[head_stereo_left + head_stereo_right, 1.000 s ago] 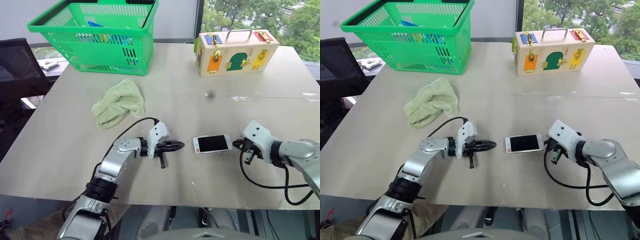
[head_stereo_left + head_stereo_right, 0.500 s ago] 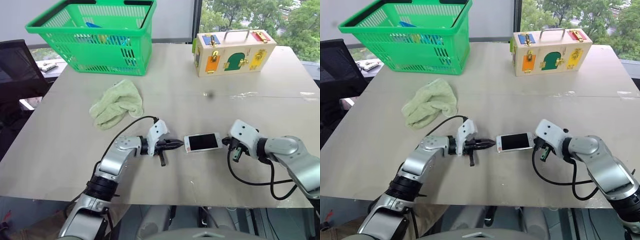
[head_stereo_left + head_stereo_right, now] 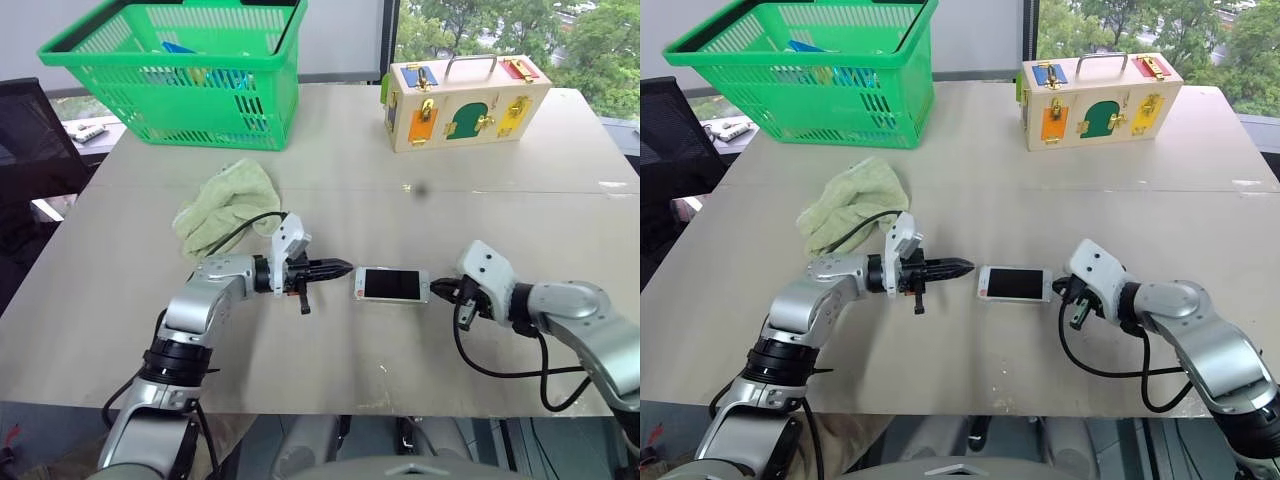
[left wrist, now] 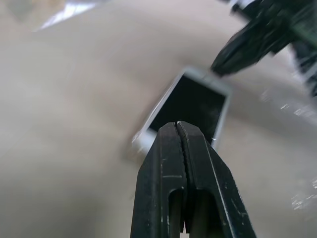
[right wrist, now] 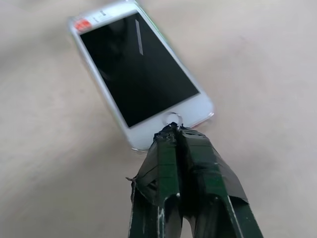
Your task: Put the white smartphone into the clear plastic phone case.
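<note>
Two pinched grippers (left, right) flanking white smartphone.

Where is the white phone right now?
In the left eye view the white smartphone lies flat on the table, near the front middle, between the shut left tool and the shut right tool.

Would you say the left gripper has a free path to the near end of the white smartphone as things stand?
Probably yes. The left gripper, shut, points straight at the white smartphone with only bare table between them; the right gripper sits at the phone's far end.
</note>
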You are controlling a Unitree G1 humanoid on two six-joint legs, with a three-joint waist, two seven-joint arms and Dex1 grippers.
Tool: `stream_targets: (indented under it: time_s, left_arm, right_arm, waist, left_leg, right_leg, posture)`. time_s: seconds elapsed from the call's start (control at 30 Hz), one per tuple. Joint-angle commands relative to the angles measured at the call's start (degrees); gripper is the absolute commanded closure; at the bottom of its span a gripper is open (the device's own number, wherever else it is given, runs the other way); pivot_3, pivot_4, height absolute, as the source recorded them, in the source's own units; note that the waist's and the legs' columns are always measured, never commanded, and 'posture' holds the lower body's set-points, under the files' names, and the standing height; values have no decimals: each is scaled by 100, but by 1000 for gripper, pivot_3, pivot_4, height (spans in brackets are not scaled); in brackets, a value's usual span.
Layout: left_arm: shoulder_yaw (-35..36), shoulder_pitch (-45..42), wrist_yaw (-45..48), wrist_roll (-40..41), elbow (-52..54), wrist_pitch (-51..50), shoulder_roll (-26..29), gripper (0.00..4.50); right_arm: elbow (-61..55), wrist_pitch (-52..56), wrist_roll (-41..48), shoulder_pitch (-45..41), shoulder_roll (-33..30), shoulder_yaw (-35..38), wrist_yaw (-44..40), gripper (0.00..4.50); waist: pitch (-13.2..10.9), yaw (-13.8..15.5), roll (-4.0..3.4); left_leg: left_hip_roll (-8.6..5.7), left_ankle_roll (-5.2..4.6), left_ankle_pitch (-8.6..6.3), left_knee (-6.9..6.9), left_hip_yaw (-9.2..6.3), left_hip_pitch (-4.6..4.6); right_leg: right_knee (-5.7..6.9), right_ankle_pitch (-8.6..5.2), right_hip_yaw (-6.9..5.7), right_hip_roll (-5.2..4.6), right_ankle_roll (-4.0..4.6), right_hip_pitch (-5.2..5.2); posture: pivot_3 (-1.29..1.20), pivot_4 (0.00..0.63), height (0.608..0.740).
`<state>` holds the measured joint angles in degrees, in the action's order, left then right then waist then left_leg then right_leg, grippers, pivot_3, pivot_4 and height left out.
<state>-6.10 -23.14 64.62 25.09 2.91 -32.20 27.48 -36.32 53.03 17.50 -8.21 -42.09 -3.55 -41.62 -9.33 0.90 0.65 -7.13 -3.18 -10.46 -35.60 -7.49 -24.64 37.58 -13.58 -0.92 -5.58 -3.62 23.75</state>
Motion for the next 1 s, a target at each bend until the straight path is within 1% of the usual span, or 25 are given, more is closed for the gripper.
stream_targets:
  time_s: [0.03,0.13,0.2,0.27,0.4,0.53,0.63,0.73,0.8,0.87,1.0]
  left_arm:
    - [-328,42,-135,5,382,-95,-119,4500]
    - [-628,48,-380,-348,234,-10,-166,4500]
    - [-746,16,-488,-507,123,51,-176,4500]
    - [-843,20,-477,-624,80,119,-120,4500]
    - [-900,41,-467,-776,-6,259,-34,4500]
    - [-923,86,-532,-881,-157,425,-62,4500]
    - [-955,145,-588,-924,-168,497,-113,4500]
    - [-989,207,-663,-972,-211,579,-173,4500]
    - [-1006,246,-700,-1016,-278,657,-218,4500]
    - [-1004,257,-721,-1036,-303,685,-250,4500]
    - [-999,220,-806,-1016,-213,584,-312,4500]
  right_arm:
    - [-352,177,451,-43,96,610,49,4479]
    - [-341,313,743,-289,225,596,49,4479]
    - [-87,332,696,-562,340,325,157,4479]
    - [258,294,498,-782,313,-78,185,4479]
    - [882,621,341,-1113,327,-577,322,4479]
    - [1325,889,155,-1119,189,-1080,345,4479]
    - [1453,812,-4,-1007,61,-1343,347,4479]
    - [1470,668,-60,-933,-48,-1505,258,4479]
    - [1512,681,-14,-944,-43,-1505,204,4479]
    - [1570,721,-41,-1013,-80,-1568,162,4479]
    - [1845,852,-172,-1272,-214,-1953,0,4479]
  waist:
    - [0,-2,0]
    - [0,-41,0]
    - [-1,-44,0]
    - [-1,-45,0]
    - [-1,-5,0]
    - [3,-4,4]
    - [15,-1,8]
    - [35,7,22]
    - [43,7,29]
    - [53,4,35]
    - [78,-1,42]
  left_leg:
    - [0,0,0,-1,0,1]
    - [2,-1,0,0,2,9]
    - [5,-1,0,1,4,13]
    - [7,-1,0,1,4,14]
    - [5,-1,0,0,5,9]
    - [1,0,0,0,4,8]
    - [1,-1,0,0,2,22]
    - [1,0,-2,0,2,39]
    - [1,9,-10,4,2,63]
    - [1,19,-18,12,1,88]
    - [1,19,-19,13,1,90]
  right_leg:
    - [1,0,0,0,0,-1]
    - [7,0,2,1,0,-2]
    - [14,-1,3,3,1,-1]
    - [14,-1,2,5,1,-1]
    - [9,0,2,3,3,-1]
    - [3,1,3,0,3,-3]
    - [5,0,2,0,3,-11]
    - [5,-2,2,-1,0,-29]
    - [-1,-15,2,-2,-20,-53]
    - [-8,-21,2,-3,-16,-75]
    - [-9,-29,1,-3,-4,-76]
  posture:
    - [0,150,740]
    - [0,150,740]
    - [0,150,740]
    - [0,150,740]
    - [0,150,740]
    - [0,150,740]
    - [0,150,740]
    - [0,150,740]
    - [0,150,740]
    - [0,150,740]
    - [0,150,740]
